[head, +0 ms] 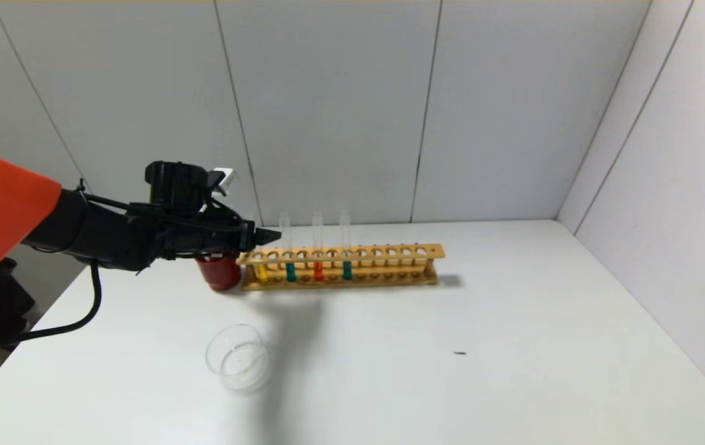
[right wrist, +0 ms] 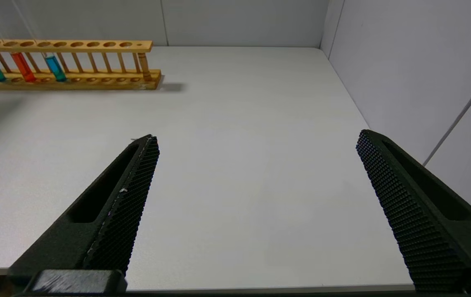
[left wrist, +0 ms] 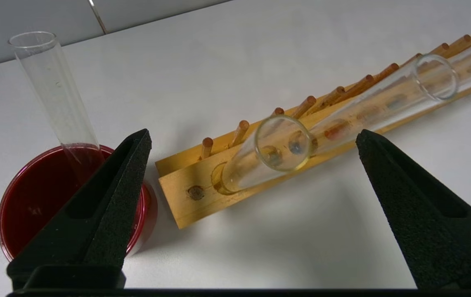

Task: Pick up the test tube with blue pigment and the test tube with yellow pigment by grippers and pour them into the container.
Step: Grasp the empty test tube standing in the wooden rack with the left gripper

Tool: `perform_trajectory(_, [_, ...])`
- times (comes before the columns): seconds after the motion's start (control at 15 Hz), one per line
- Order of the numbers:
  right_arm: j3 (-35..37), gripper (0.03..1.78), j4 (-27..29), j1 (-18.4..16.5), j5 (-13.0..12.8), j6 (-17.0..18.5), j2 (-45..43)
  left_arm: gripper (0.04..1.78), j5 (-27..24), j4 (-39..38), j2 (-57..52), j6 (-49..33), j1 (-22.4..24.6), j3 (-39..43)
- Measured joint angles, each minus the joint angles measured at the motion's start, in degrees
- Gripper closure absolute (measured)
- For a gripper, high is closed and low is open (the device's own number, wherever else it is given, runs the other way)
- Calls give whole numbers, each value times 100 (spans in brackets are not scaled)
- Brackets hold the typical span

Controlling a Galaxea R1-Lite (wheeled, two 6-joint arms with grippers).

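Now the left gripper (left wrist: 252, 140), fingers spread wide, has the upright test tube with yellow pigment (left wrist: 266, 154) dead ahead between them.

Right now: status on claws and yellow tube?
Left claw open, at rack's end by yellow tube, not gripping. Right claw open, idle. Red cup close beside rack.

The head view looks forward and down over the whole white surface (head: 513, 346). The left wrist view sits close above the wooden test tube rack (head: 341, 267), at its end. The right wrist view, low and farther off, shares that rack.
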Motion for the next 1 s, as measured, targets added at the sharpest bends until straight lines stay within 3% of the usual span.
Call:
perform_trajectory(0.33, [0, 6, 2, 0, 0, 0, 0, 9, 30, 0, 94, -40, 11, -99])
perform_trajectory(0.47, [0, 6, 2, 0, 0, 0, 0, 20, 33, -5, 129, -39, 13, -129])
perform_trajectory(0.67, [0, 6, 0, 0, 0, 0, 0, 57, 122, -5, 154, -34, 18, -143])
perform_trajectory(1.0, [0, 6, 0, 0, 0, 0, 0, 143, 151, 6, 154, -26, 18, -149])
